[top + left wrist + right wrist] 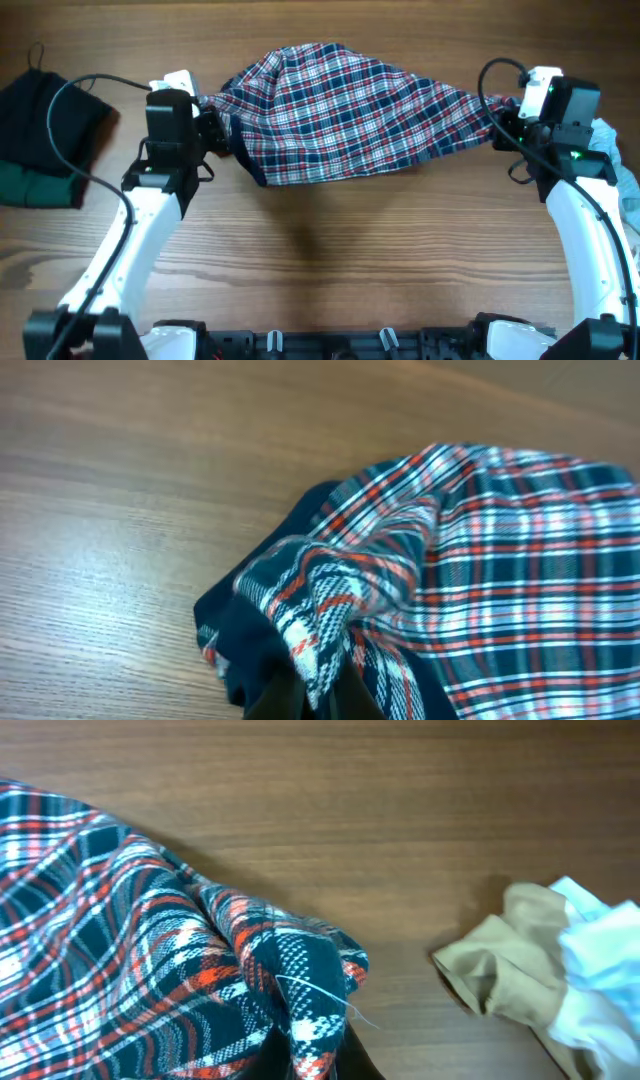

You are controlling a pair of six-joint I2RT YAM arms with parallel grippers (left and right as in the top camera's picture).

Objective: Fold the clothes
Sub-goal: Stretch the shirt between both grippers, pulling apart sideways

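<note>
The red, navy and white plaid garment [340, 110] hangs stretched between my two grippers above the wooden table. The left gripper [212, 125] is shut on its left corner, where navy trim shows. In the left wrist view the bunched plaid cloth [320, 610] is pinched between the dark fingers [280, 700] at the bottom edge. My right gripper [500, 120] is shut on the right corner. The right wrist view shows a fold of plaid cloth [300, 980] clamped between its fingers, with a loose white thread hanging from it.
A black and dark green garment [45, 130] lies at the table's far left. A beige and light blue pile of clothes [550, 975] sits at the right edge, also visible as light blue fabric [615, 150] behind the right arm.
</note>
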